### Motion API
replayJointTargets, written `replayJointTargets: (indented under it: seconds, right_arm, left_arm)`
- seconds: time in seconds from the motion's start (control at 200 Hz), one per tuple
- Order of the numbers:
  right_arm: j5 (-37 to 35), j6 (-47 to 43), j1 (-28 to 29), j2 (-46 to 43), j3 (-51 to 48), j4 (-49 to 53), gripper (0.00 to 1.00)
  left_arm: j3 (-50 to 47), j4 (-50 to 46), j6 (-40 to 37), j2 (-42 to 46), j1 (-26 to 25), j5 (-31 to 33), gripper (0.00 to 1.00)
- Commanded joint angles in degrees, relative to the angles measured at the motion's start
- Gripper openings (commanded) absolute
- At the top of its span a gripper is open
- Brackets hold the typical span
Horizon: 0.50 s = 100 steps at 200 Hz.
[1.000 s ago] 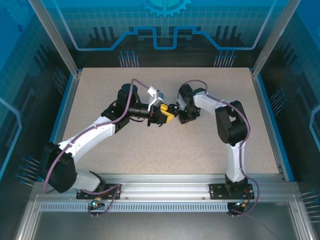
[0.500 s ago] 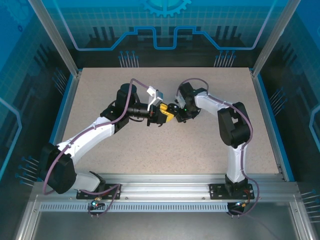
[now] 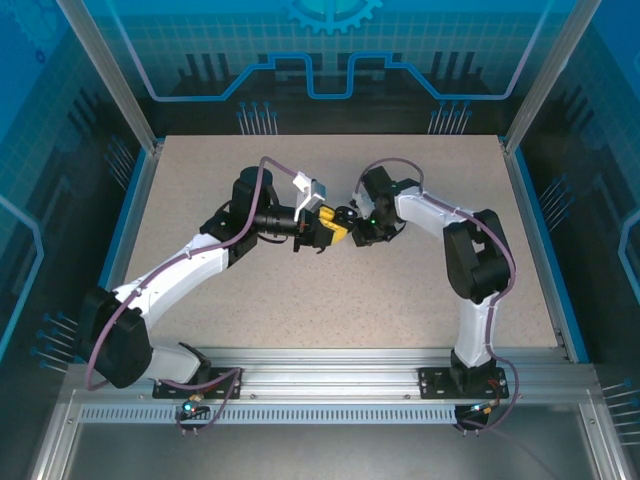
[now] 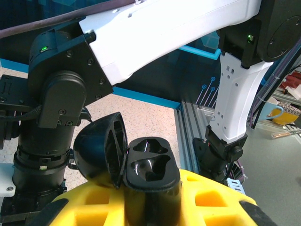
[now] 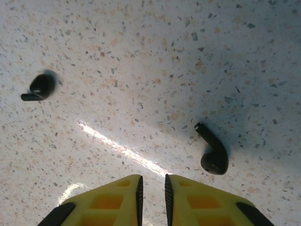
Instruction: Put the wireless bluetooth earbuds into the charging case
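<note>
Looking down on the bench [image 3: 250,310], you have both arms meeting near its middle, a little toward the far edge. Your left arm [image 3: 190,265] stretches out from the near-left corner, and your right arm [image 3: 470,260] from the near-right. Your left gripper [image 4: 151,202] is clenched on the case [image 4: 151,174], holding it above the bench with the lid [image 4: 101,147] swung open to one side and both wells [image 4: 148,160] unfilled. Your right gripper [image 5: 152,190] points down at the bench, its fingers a sliver apart and grasping nothing. The earbuds [image 5: 214,156] lie on the bench under it: one just past the fingertips, the other earbud [image 5: 40,87] well apart from it.
</note>
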<state>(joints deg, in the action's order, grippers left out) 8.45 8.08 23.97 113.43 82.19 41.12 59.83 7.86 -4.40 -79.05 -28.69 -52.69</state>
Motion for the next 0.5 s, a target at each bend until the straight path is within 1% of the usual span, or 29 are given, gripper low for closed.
replayJointTargets:
  seconds: [0.0,0.24,0.375,0.495]
  right_arm:
    - [0.1,1.1,0.2,2.1,0.2,1.6,0.21]
    - [-3.7,1.3,0.3,3.8,1.0,3.2,0.2]
    - [-8.2,2.7,0.2,4.2,1.4,3.8,0.19]
    - [-10.5,4.0,-0.3,4.4,1.7,3.7,0.19]
  left_arm:
    - [0.4,0.2,-0.1,1.4,0.5,-0.1,0.03]
    - [0.4,0.0,-0.1,1.2,0.5,-0.1,0.03]
    - [0.3,0.0,0.0,1.3,0.5,0.0,0.03]
    - [0.3,-0.1,-0.1,1.3,0.5,0.0,0.04]
